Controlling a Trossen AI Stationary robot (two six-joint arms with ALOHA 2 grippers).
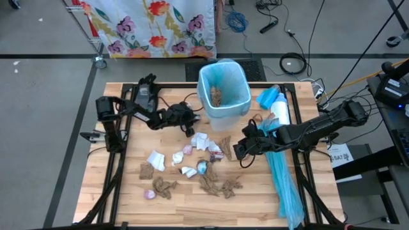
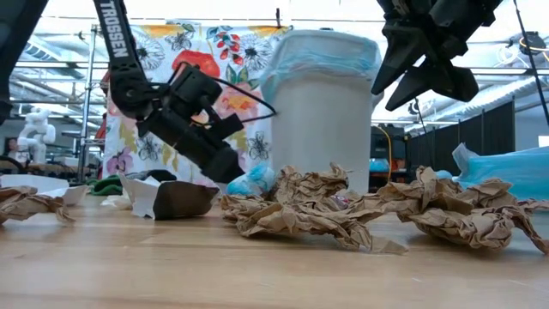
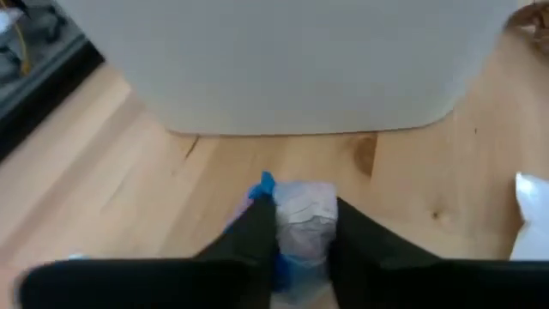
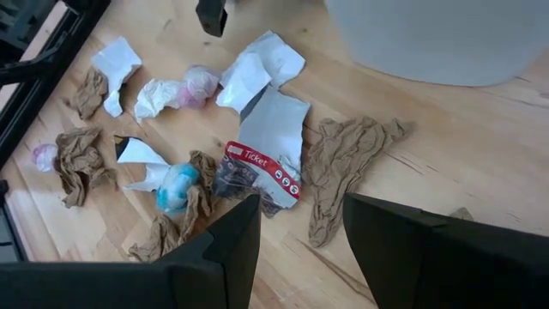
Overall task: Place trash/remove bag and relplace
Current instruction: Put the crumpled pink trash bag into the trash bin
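Note:
The white bin (image 1: 223,92), lined with a light-blue bag, stands at the table's far middle with brown paper inside. Trash lies scattered in front of it: brown paper scraps (image 1: 220,186), white tissue (image 1: 156,160) and a torn ticket wrapper (image 4: 262,167). My left gripper (image 3: 304,225) is down close to the bin's base, shut on a crumpled white-and-blue scrap (image 3: 302,202). My right gripper (image 4: 300,245) hangs open above the trash to the bin's near right, holding nothing. My left gripper pinches the white-and-blue scrap by its two sides (image 3: 287,225) between its two fingers. The fingers slant down from the table's left toward the bin. The scrap sits low at the table top just before the bin's wall; whether it is lifted clear I cannot tell.
Long light-blue plastic sheets (image 1: 284,176) lie along the table's right side, with a white roll (image 1: 281,112) beside the bin. A flowered cloth (image 1: 153,25) hangs beyond the far edge. Bare wood shows along the near edge (image 1: 192,214).

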